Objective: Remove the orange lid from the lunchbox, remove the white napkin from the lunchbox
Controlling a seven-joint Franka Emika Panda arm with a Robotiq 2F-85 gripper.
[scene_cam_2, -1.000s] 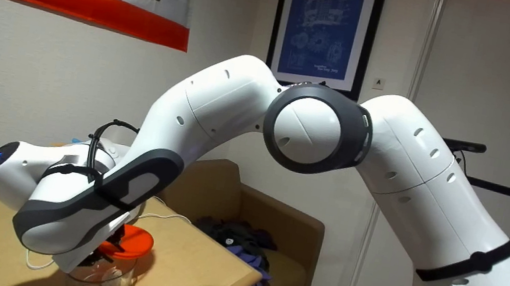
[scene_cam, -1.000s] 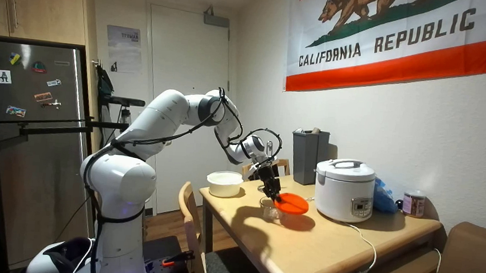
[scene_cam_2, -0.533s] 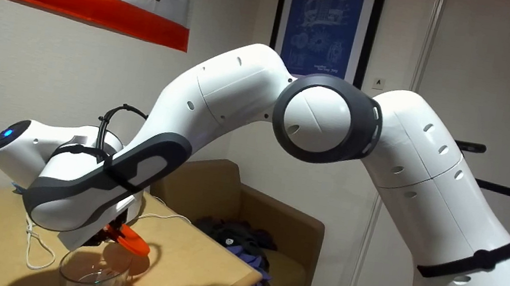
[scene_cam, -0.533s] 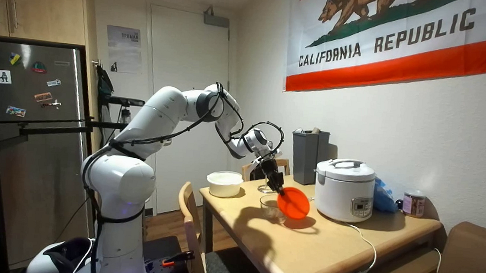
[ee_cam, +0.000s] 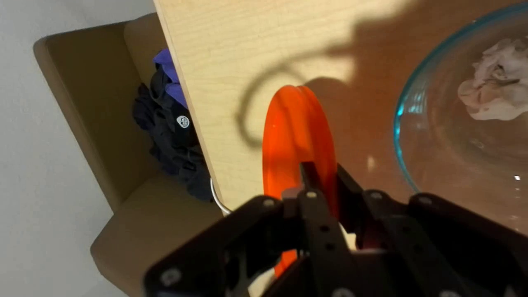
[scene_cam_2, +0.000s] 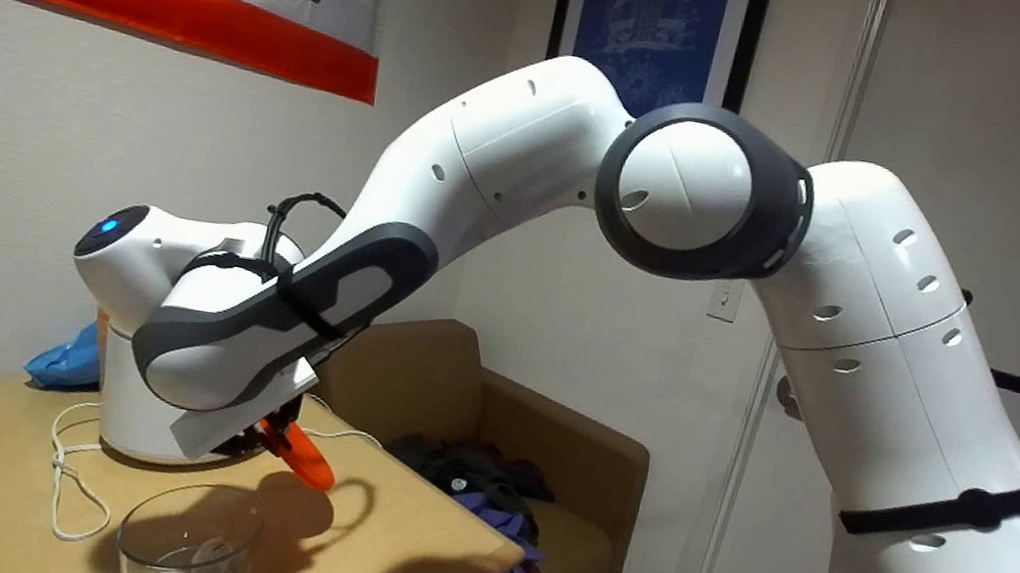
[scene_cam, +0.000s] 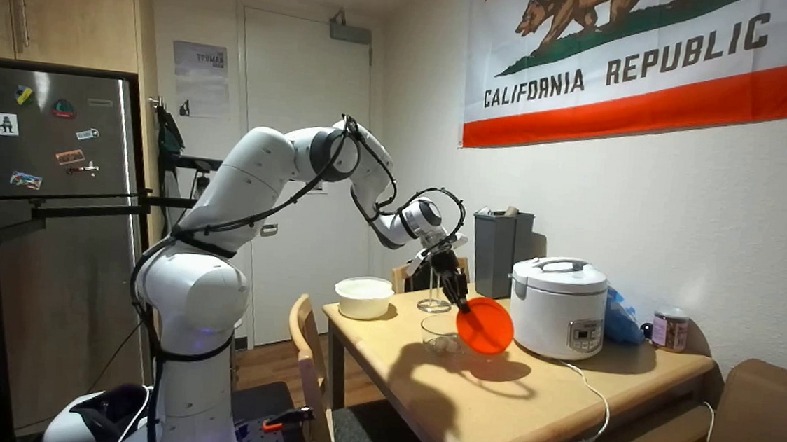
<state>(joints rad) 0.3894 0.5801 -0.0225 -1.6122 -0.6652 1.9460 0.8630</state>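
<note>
The orange lid [scene_cam: 485, 326] is a flat round disc, tilted steeply and held above the table. It also shows in an exterior view [scene_cam_2: 308, 461] and edge-on in the wrist view [ee_cam: 284, 132]. My gripper [scene_cam: 464, 307] is shut on the lid's edge, one finger on each face, as the wrist view [ee_cam: 324, 169] shows. The lunchbox [scene_cam_2: 153, 545], a clear round glass container, stands uncovered on the table, apart from the lid. Its rim is at the right of the wrist view [ee_cam: 399, 119]. The crumpled white napkin [ee_cam: 497, 82] lies inside it, also seen in an exterior view [scene_cam_2: 212, 555].
A white rice cooker [scene_cam: 558, 311] stands close behind the lid, its white cord [scene_cam_2: 68, 504] lying on the table [scene_cam: 420, 420]. A white bowl [scene_cam: 363, 299], a wire stand [scene_cam: 434, 306] and a grey bin [scene_cam: 496, 257] stand farther back. A chair [scene_cam_2: 562, 476] with clothes is beyond the table edge.
My gripper has risen and moved away from the lunchbox, carrying the lid toward the rice cooker side. The lid has tilted from nearly flat to steep. The lunchbox has stayed in place.
</note>
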